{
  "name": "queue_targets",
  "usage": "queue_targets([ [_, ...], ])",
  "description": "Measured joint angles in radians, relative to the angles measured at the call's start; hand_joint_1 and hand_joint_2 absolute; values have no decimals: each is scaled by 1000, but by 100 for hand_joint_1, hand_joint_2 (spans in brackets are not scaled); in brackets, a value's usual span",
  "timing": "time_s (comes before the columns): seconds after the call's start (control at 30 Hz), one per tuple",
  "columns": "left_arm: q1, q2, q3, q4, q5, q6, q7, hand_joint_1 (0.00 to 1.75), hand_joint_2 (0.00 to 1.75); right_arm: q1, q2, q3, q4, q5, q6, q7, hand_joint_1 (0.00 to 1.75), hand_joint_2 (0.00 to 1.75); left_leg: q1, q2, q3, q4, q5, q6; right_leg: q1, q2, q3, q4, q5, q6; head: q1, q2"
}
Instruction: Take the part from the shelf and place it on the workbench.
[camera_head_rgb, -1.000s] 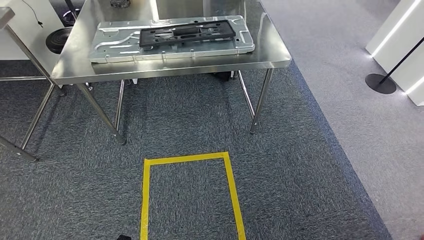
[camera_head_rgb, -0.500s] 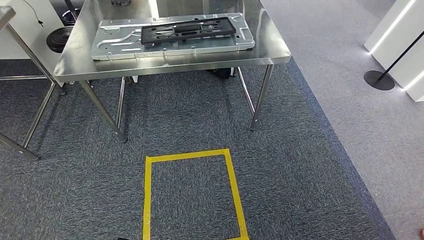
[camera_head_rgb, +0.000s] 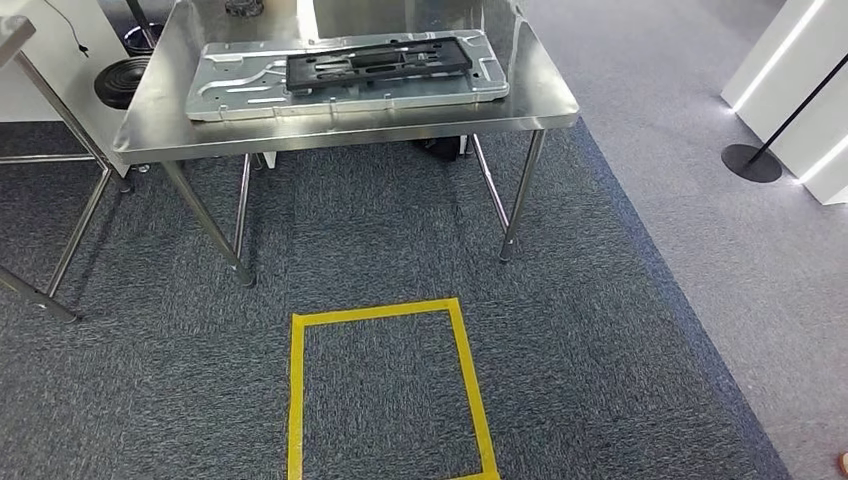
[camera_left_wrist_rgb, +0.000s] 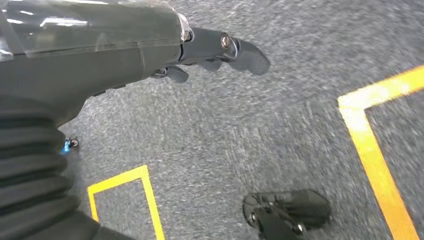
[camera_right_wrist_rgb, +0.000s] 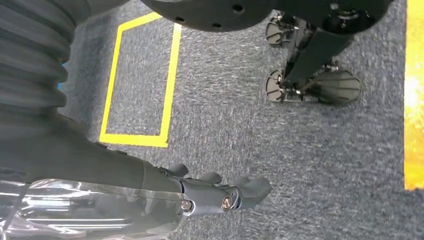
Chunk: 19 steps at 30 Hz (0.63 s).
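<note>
The whole scene is sitting a little differently in the head view than it did a second ago, so it is the camera that is shifting, not the things. The steel workbench (camera_head_rgb: 540, 95) is standing at the far side with its legs on the dark carpet. The black part (camera_head_rgb: 378, 62) is lying flat on a large silver metal panel (camera_head_rgb: 250, 95) that covers much of the benchtop, and part and panel are keeping the same place relative to each other as before.

On the near floor a yellow tape rectangle (camera_head_rgb: 296, 390) is marking out a patch of carpet, just short of the bench legs. To the far right a black round stand base (camera_head_rgb: 752, 163) is resting on the lighter grey floor beside a white wall panel. At the far left a second metal frame (camera_head_rgb: 60, 245) is showing its thin legs.

Both arms are hanging low over the carpet. The left hand (camera_left_wrist_rgb: 210, 50) is holding nothing — its dark fingers are loosely apart, pointing out over the floor. The right hand (camera_right_wrist_rgb: 220, 192) is likewise carrying nothing, its fingers slightly parted above the carpet near a yellow tape outline (camera_right_wrist_rgb: 170, 80).
</note>
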Motion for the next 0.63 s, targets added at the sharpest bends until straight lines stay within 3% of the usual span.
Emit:
queue_targets([
  [0.07,7,4,-23,-1,36,-2,5,0,175,6,-1,22,-1,-17,0,0,0,175,0,2,-3,-3,9,16,-4,0,-11,22,-19,10,0,0],
  [0.1,9,7,-39,-3,60,-3,7,0,175,10,-1,34,-1,-31,-1,1,0,175,1,3,-6,-5,14,23,-6,0,-27,60,-47,14,0,0],
  [0.17,13,12,-73,-10,111,-5,10,0,175,21,-2,60,-1,-59,-2,4,0,175,-1,5,-15,-4,20,31,-7,0,-83,192,-124,18,0,0],
  [0.2,15,15,-90,-15,137,-6,12,0,175,28,-2,72,-1,-73,-3,6,0,175,-3,6,-19,-4,22,33,-6,0,-109,256,-151,19,0,0],
  [0.23,17,19,-109,-22,163,-7,15,0,175,37,-2,85,-1,-87,-3,8,0,175,-5,6,-22,-3,23,34,-6,0,-121,293,-161,19,0,0],
  [0.27,18,23,-127,-30,189,-8,17,0,131,47,-2,97,-1,-101,-3,9,0,175,-7,6,-23,-3,24,34,-5,0,-115,291,-151,16,0,0],
  [0.33,18,29,-164,-49,238,-9,21,0,44,67,-3,121,0,-128,-4,12,0,175,-11,5,-21,-3,25,33,-1,0,-49,175,-91,3,0,0],
  [0.37,18,31,-184,-58,263,-9,23,0,0,75,-5,133,0,-141,-4,12,0,131,-14,5,-21,-2,25,31,4,0,-10,101,-66,-6,0,0],
  [0.4,18,34,-203,-66,287,-10,24,0,0,82,-7,145,0,-155,-5,13,0,87,-16,6,-22,-1,25,27,8,-2,18,44,-48,-14,0,0],
  [0.47,20,38,-243,-80,337,-11,27,0,0,93,-11,170,0,-183,-7,15,0,0,-17,9,-25,-1,26,17,15,-4,35,0,-42,-23,0,0],
  [0.53,26,46,-283,-90,388,-13,31,0,0,102,-11,194,0,-210,-10,17,0,0,-15,11,-25,0,25,5,12,-5,34,-8,-34,-31,0,0],
  [0.63,41,56,-335,-98,454,-15,36,0,0,109,-12,224,-6,-245,-14,20,0,0,-13,8,-49,58,-20,-7,5,-9,37,-23,-24,-43,0,0],
])
